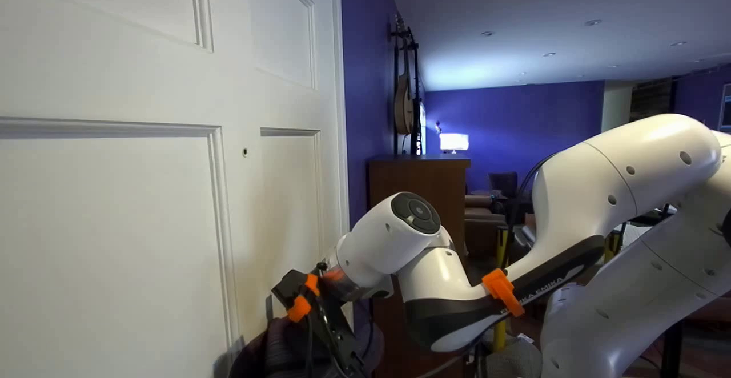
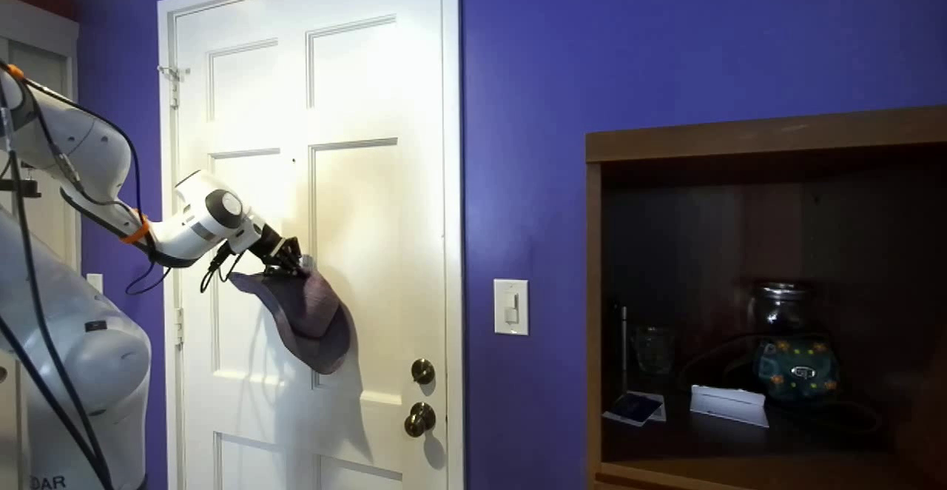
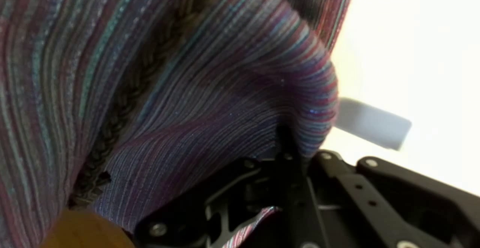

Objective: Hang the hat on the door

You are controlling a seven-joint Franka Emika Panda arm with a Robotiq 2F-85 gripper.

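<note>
The hat (image 2: 314, 320) is dark grey-purple with a striped weave and a wide brim. It hangs from my gripper (image 2: 292, 262) close in front of the white panelled door (image 2: 370, 209). In the wrist view the gripper (image 3: 294, 143) is shut on a fold of the hat (image 3: 225, 98); a braided band crosses the cloth. A light grey tab (image 3: 375, 123) on the door shows just past the fold; it also shows in an exterior view (image 2: 306, 261). Whether the hat touches the tab is hidden. In an exterior view the hat (image 1: 280, 349) is partly cut off.
Two brass knobs (image 2: 419, 420) sit low at the door's right edge. A light switch (image 2: 510, 306) is on the purple wall. A dark-brown wooden cabinet (image 2: 740, 135) with small items stands to the right. Guitars (image 1: 404, 104) hang on the wall past the door.
</note>
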